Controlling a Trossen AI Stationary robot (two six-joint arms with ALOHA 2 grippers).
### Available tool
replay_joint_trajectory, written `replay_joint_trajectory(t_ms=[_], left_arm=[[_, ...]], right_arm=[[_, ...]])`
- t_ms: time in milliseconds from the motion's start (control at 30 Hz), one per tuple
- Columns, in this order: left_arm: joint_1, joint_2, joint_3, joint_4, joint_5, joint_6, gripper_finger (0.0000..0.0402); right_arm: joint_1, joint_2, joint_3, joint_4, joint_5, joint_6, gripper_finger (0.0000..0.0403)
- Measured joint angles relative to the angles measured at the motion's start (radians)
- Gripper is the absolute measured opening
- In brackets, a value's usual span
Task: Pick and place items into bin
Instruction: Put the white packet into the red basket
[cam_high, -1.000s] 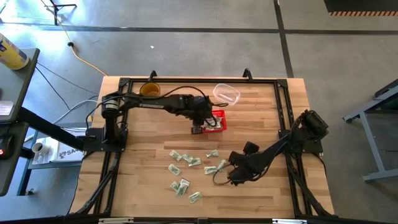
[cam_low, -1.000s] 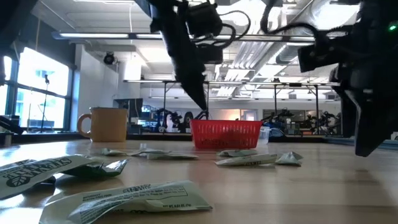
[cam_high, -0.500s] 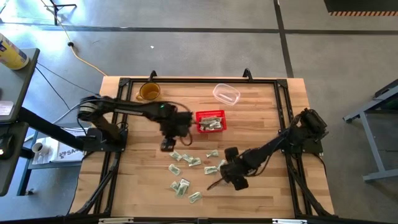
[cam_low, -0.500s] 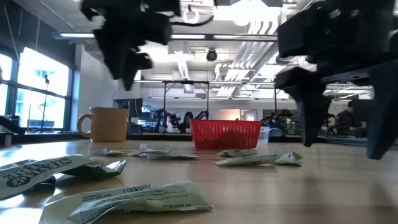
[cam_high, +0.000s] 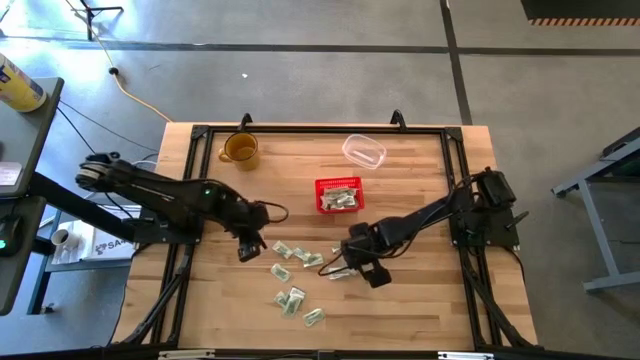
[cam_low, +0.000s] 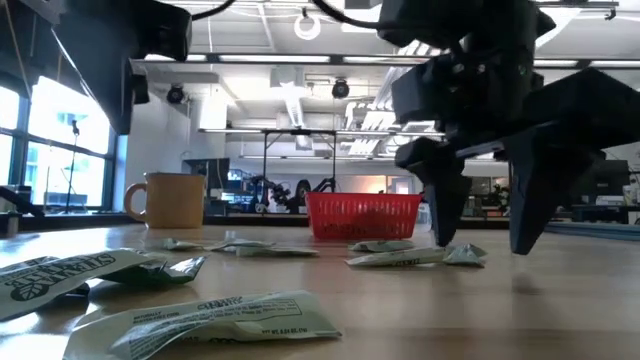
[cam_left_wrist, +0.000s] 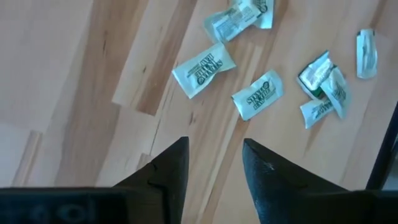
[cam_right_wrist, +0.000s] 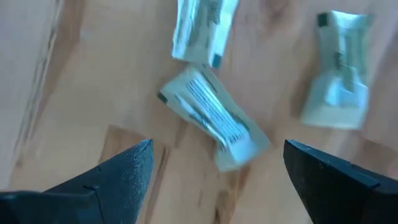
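Note:
Several small pale green-and-white items (cam_high: 292, 254) lie flat and scattered on the wooden table's near middle. The red bin (cam_high: 339, 195) stands farther back with a few items inside; it also shows in the low view (cam_low: 362, 215). My left gripper (cam_high: 246, 251) hovers open just left of the scatter, over bare wood (cam_left_wrist: 214, 149), with items (cam_left_wrist: 203, 70) beyond its fingertips. My right gripper (cam_high: 342, 268) hangs open over the scatter's right end, pointing steeply down. One item (cam_right_wrist: 214, 118) lies between its wide-spread fingers (cam_right_wrist: 214, 146). It touches nothing.
An amber mug (cam_high: 240, 148) stands at the far left and a clear plastic container (cam_high: 364, 151) at the far middle. Black frame rails (cam_high: 186, 250) run along the table's edges. More items (cam_high: 291, 299) lie nearer the front edge.
My left gripper has swung from the red bin toward the table's near left, rolling as it went, and now hangs left of the scattered items. My right gripper has moved toward the table's left, over the items on the right side of the scatter, rolling its wrist.

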Motion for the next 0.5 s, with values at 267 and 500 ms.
replay_joint_trajectory(t_ms=[267,500], left_arm=[[-0.036,-0.024,-0.007,0.0,-0.063,-0.038,0.0178],[-0.034,-0.024,-0.007,0.009,-0.091,-0.029,0.0179]], right_arm=[[-0.002,0.055,0.004,0.037,0.019,0.077,0.0266],[-0.012,0.055,0.021,-0.021,0.056,0.168,0.0108]])
